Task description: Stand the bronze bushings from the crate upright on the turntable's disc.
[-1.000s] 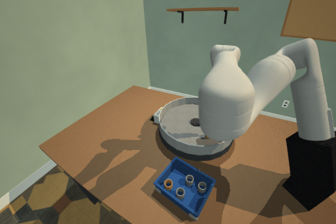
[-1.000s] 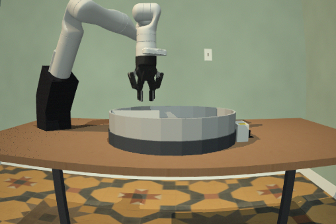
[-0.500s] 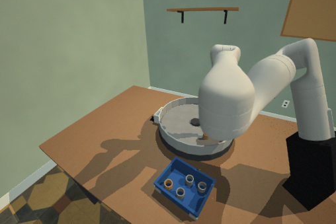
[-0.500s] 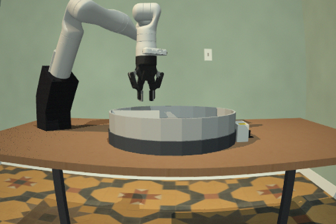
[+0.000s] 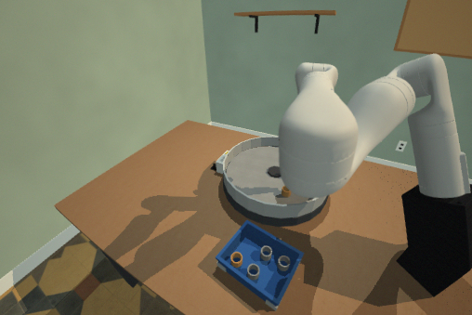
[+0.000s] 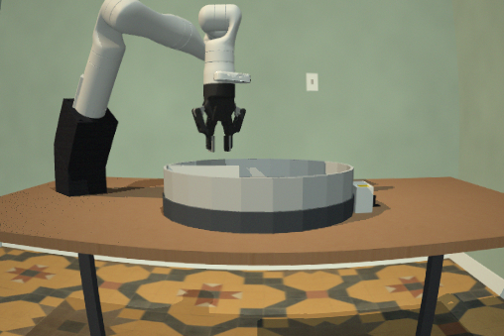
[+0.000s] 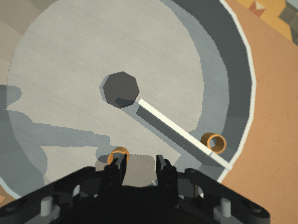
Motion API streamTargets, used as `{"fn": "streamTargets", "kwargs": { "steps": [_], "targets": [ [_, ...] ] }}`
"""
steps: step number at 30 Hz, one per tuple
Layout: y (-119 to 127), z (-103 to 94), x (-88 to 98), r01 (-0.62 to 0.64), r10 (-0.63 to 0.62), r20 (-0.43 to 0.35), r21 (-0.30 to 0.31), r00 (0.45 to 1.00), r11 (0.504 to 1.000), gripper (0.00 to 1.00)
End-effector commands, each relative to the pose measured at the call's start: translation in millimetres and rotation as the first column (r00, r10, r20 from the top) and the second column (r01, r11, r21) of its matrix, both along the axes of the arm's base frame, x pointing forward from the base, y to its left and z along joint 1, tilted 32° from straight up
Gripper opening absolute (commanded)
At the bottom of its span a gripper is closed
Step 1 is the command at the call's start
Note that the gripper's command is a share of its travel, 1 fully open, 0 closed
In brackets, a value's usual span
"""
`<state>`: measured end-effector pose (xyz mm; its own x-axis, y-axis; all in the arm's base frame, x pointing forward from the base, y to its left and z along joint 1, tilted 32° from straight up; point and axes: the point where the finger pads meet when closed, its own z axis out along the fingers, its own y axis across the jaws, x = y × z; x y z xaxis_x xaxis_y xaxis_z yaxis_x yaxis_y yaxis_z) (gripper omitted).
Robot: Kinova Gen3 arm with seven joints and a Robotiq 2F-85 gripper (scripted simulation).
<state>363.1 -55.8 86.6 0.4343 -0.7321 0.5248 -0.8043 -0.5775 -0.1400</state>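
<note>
So far I count two bronze bushings on the disc (image 7: pixel 60 60): one (image 7: pixel 214 142) near the rim, one (image 7: pixel 120 154) under my gripper (image 6: pixel 219 143), which hangs half-open and empty. A third (image 5: pixel 237 259) waits in the crate (image 5: pixel 232 243).

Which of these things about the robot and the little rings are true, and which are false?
1. The end effector hangs above the turntable with nothing between its fingers. True.
2. The blue crate holds four steel bushings. False: it holds three steel bushings and one bronze bushing.
3. Two bronze bushings are on the disc. True.
4. A bushing sits on the dark hub. False: nothing is on the hub.
</note>
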Motion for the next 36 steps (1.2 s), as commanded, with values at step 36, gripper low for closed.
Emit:
{"fn": "streamTargets", "kwargs": {
  "steps": [36],
  "targets": [
    [107,-25.1,37.5,0.001,-0.001,-0.004,-0.004,1.0,1.0,0.39]
  ]
}}
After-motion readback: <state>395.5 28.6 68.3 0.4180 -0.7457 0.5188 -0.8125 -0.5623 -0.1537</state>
